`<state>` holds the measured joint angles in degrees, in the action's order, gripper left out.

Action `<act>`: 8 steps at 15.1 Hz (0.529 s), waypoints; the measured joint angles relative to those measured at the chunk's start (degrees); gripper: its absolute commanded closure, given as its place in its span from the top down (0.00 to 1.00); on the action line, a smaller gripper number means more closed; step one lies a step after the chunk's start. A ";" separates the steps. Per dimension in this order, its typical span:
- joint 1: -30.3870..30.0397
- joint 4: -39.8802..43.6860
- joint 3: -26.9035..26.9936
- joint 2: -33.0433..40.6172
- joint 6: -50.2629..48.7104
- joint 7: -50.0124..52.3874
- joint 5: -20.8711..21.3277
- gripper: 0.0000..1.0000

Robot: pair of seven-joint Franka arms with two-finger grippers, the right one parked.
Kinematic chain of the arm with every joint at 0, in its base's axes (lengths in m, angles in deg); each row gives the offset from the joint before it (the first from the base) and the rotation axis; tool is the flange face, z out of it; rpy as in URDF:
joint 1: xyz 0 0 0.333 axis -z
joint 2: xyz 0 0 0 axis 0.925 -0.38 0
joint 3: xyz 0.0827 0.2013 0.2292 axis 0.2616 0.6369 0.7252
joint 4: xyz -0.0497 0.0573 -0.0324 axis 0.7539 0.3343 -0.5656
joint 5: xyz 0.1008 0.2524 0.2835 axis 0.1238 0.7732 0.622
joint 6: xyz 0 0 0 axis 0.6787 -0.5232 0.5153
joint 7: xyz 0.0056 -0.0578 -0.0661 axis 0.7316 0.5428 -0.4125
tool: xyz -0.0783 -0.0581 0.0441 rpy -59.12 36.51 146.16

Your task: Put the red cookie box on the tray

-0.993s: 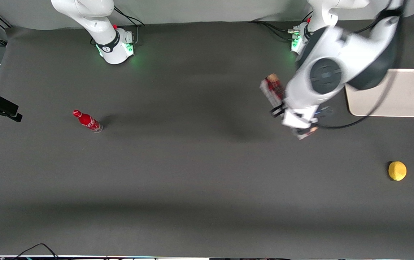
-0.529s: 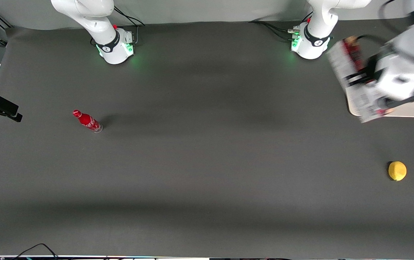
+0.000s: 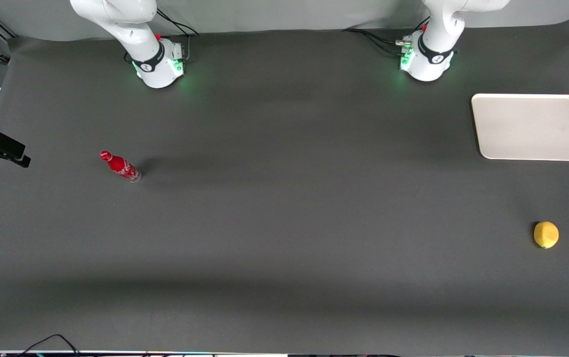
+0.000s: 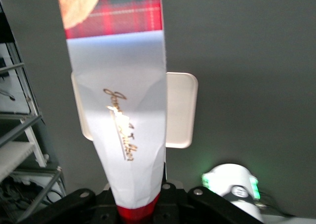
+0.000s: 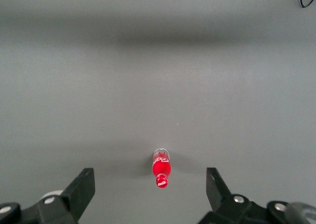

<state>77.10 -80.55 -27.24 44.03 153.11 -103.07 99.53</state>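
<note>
My gripper [image 4: 136, 211] pinches the red cookie box [image 4: 121, 100] at one end, high above the table [image 3: 284, 223]. The box hangs over the tray [image 4: 180, 110], which lies bare near the working arm's base [image 4: 232, 184].

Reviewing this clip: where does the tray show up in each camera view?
Front view: tray lies on the table near the working arm's base, nothing on it.
Left wrist view: tray lies below the red cookie box held in the end effector.
Right wrist view: not in it.
Shared landmark: the working arm's green-lit base.
</note>
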 measured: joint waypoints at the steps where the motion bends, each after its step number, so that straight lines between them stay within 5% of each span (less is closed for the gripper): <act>1: -0.16 -3.15 3.95 -0.10 4.84 -4.68 0.62 0.00; 8: -1.68 -28.50 24.14 -2.41 43.26 -22.54 1.02 0.00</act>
<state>75.42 -109.05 -3.10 41.63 196.37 -125.61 100.55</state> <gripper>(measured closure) 0.819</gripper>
